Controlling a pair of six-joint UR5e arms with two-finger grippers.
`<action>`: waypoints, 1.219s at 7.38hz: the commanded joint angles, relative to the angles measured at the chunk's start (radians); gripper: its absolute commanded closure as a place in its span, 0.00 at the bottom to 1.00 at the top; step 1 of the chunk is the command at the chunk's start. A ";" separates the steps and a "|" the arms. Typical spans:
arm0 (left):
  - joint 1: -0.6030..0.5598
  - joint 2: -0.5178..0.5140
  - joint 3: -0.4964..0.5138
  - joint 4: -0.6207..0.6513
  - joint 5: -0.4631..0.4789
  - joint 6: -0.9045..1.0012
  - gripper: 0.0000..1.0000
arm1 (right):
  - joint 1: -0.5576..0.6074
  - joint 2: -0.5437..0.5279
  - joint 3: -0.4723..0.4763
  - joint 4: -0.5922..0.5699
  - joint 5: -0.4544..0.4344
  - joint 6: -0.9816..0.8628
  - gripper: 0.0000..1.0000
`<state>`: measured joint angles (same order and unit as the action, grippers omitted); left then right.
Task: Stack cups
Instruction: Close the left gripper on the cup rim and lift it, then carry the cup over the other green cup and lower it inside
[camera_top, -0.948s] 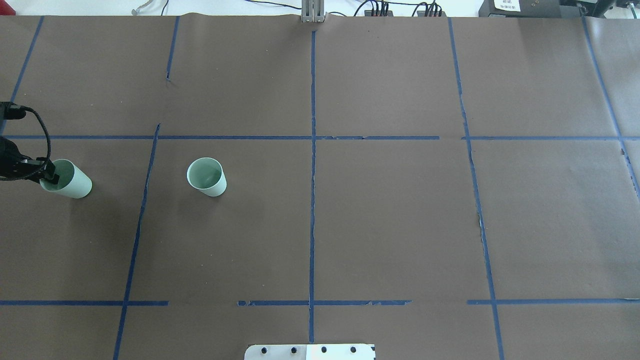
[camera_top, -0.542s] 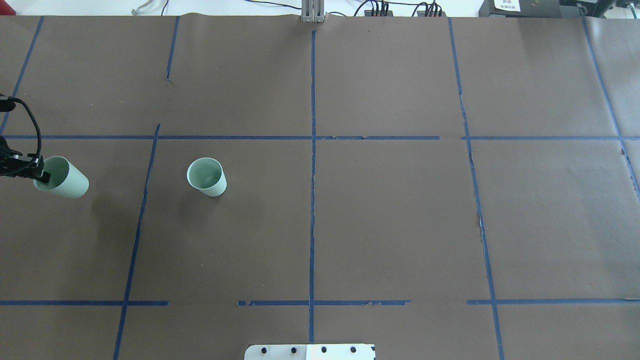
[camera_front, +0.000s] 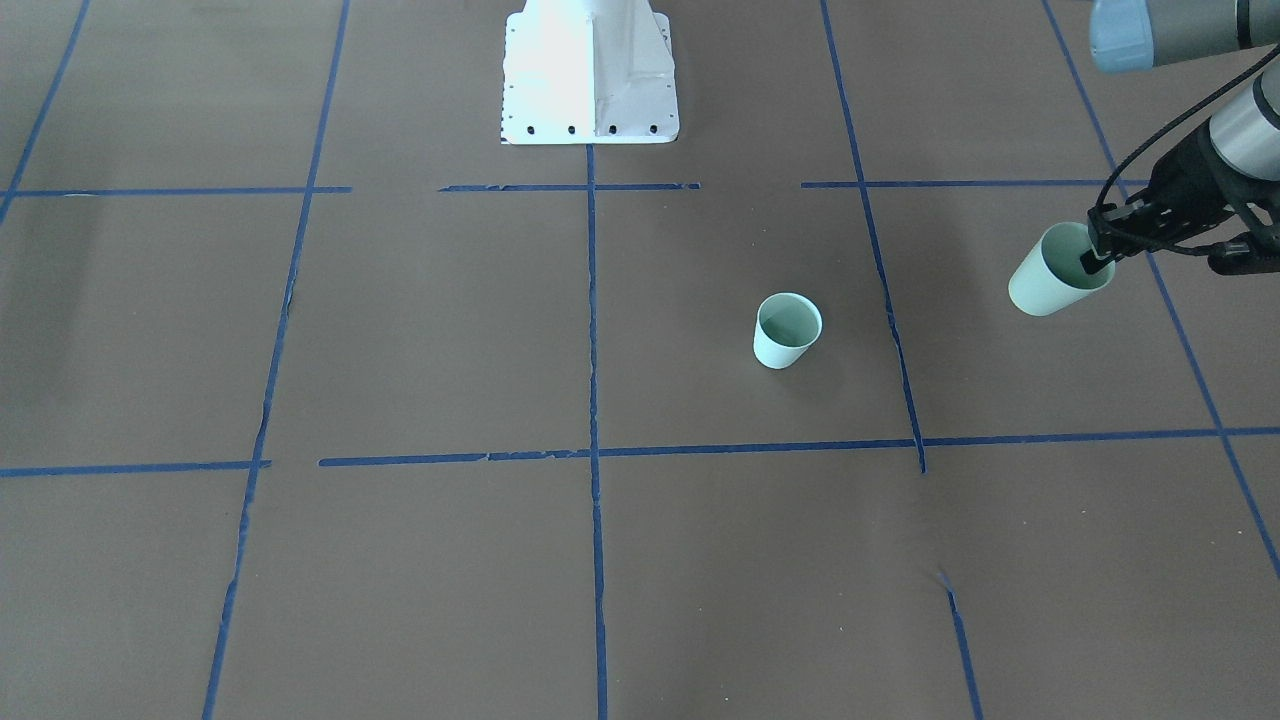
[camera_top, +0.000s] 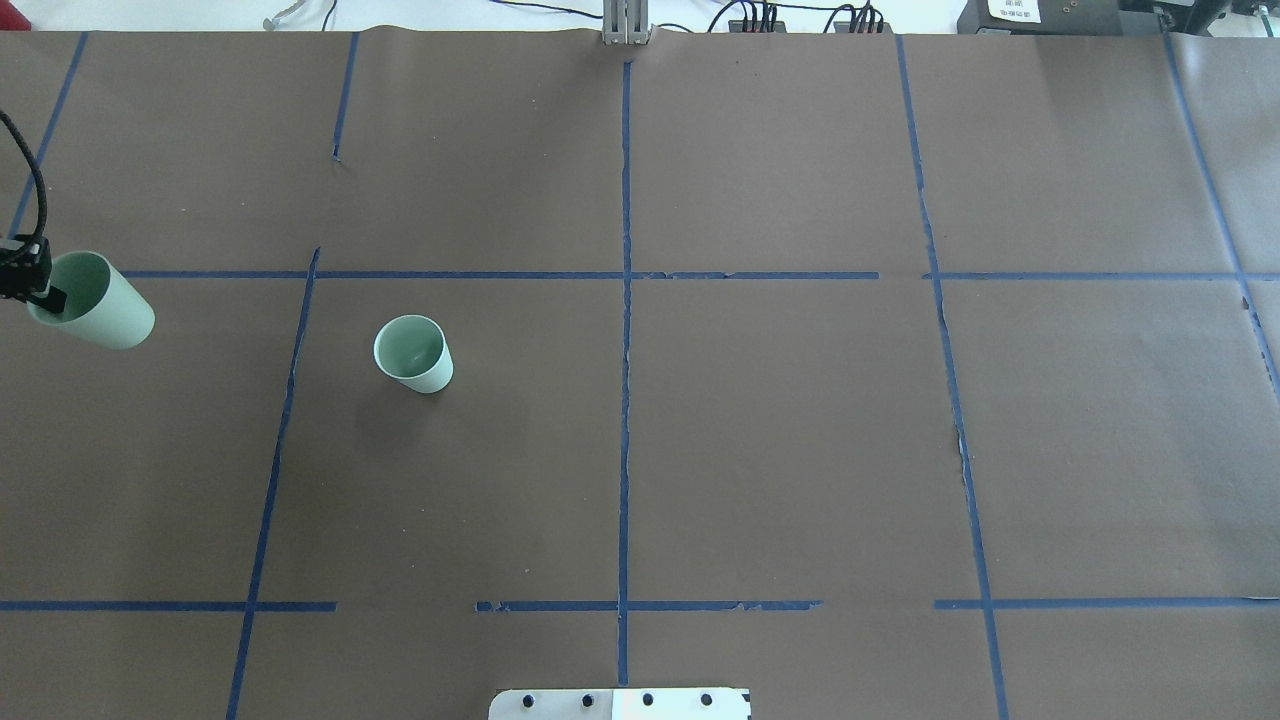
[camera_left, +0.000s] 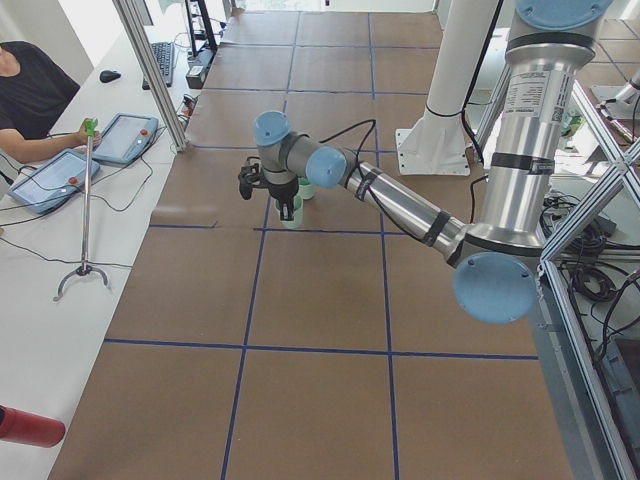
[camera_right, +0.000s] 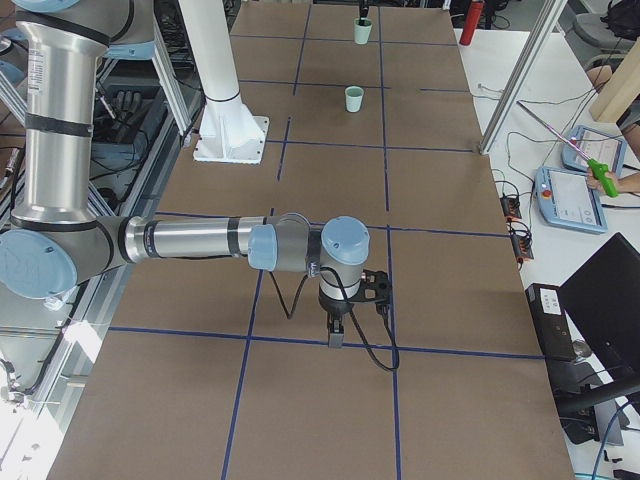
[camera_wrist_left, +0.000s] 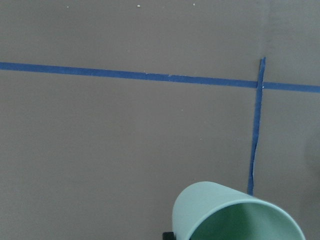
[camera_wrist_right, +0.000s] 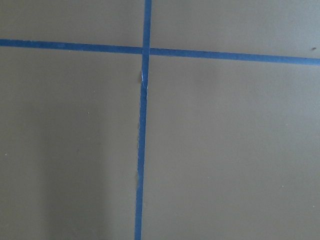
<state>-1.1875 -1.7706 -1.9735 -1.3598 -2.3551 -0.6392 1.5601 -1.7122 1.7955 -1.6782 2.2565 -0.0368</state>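
Bright, even, diffuse light covers the matte brown paper table cover (camera_top: 780, 440). Shadows are soft and faint, with a dim patch just beside the upright pale mint-green tapered cup (camera_top: 412, 353). Glare blows out the white metal robot base (camera_front: 590, 70). Both wrist views look slightly soft.
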 joint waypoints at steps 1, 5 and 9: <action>0.008 -0.125 -0.001 0.110 -0.003 -0.081 1.00 | -0.002 0.000 -0.001 0.000 0.000 0.000 0.00; 0.299 -0.242 0.057 -0.078 0.002 -0.552 1.00 | 0.000 0.000 -0.001 0.000 0.000 0.000 0.00; 0.315 -0.244 0.168 -0.205 0.042 -0.554 1.00 | 0.000 -0.001 -0.001 0.000 0.000 0.000 0.00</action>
<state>-0.8747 -2.0132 -1.8355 -1.5300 -2.3159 -1.1927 1.5593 -1.7122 1.7948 -1.6782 2.2565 -0.0368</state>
